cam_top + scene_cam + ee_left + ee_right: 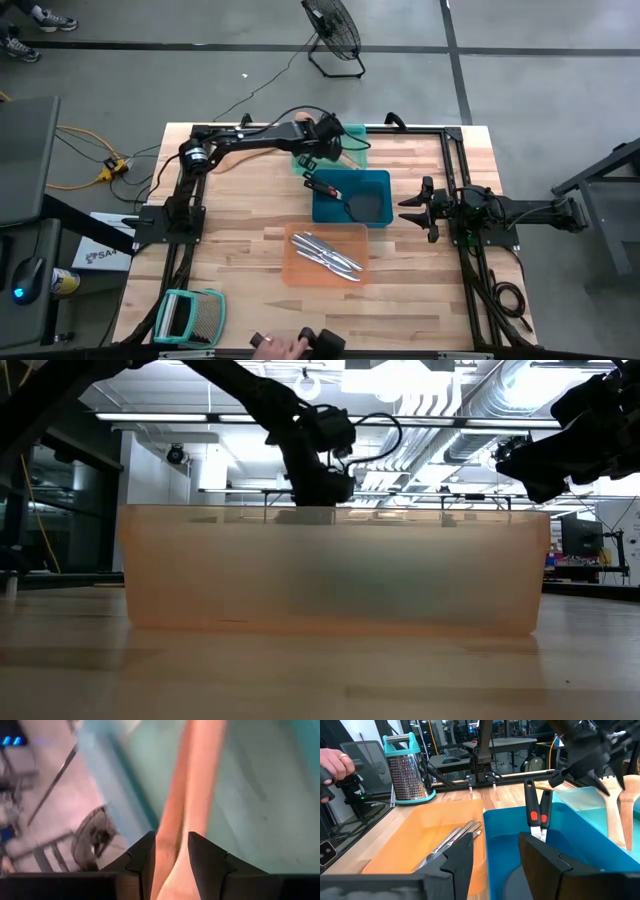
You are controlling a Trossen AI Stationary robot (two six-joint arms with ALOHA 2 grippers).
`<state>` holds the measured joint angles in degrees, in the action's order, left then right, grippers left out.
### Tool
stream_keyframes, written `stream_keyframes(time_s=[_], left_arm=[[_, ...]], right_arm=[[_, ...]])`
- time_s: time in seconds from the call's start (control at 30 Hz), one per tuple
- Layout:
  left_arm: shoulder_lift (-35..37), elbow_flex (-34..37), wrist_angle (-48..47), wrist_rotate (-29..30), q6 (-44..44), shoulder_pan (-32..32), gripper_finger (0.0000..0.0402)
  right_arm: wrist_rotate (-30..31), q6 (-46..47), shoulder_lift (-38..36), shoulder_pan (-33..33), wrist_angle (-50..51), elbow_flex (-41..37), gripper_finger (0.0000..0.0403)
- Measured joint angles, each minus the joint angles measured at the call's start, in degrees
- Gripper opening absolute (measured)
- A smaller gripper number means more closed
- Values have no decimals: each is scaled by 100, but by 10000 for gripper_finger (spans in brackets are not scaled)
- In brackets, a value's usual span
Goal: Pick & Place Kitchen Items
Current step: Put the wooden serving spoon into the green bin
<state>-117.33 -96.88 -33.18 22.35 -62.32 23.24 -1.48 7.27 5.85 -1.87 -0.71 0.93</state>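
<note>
My left gripper (322,150) is over the green tray (352,133) at the table's far middle, part open. Two pale wooden utensils (620,805) lie in that tray. A black utensil with red marks (537,815) lies in the blue tray (372,180). Several silver utensils (328,254) lie in the orange tray (300,272). My right gripper (415,207) is open and empty just right of the blue tray, its fingers showing in the right wrist view (495,860). My left gripper is above a wooden utensil's long handle (172,840), with nothing between its two fingers (142,862), which come slanting down from the table's left. The handle runs on ahead of the fingers over the green tray's floor.
A metal grater with a teal frame (190,315) lies at the near left corner. A person's hand (272,346) holds a dark object at the near edge. In the low view the orange tray's wall (330,570) fills the front. Bare wood lies left of the trays.
</note>
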Motion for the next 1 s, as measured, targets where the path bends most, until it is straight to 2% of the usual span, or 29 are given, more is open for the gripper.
stream_keyframes(time_s=[0.13,0.3,0.63,0.83,1.0], left_arm=[[214,-2,-91,296,875,9,111],[518,-2,-766,337,2164,169,111],[1002,-2,-2430,-443,4658,657,111],[1064,12,-3180,-1005,5272,884,117],[1318,584,-3156,-1134,5570,1070,165]], right_arm=[[-1,1,1,0,1,0,149],[0,0,0,0,1,0,149],[-2,0,0,-1,0,0,149],[-2,0,0,-1,0,0,149],[-2,0,0,0,-2,0,149]])
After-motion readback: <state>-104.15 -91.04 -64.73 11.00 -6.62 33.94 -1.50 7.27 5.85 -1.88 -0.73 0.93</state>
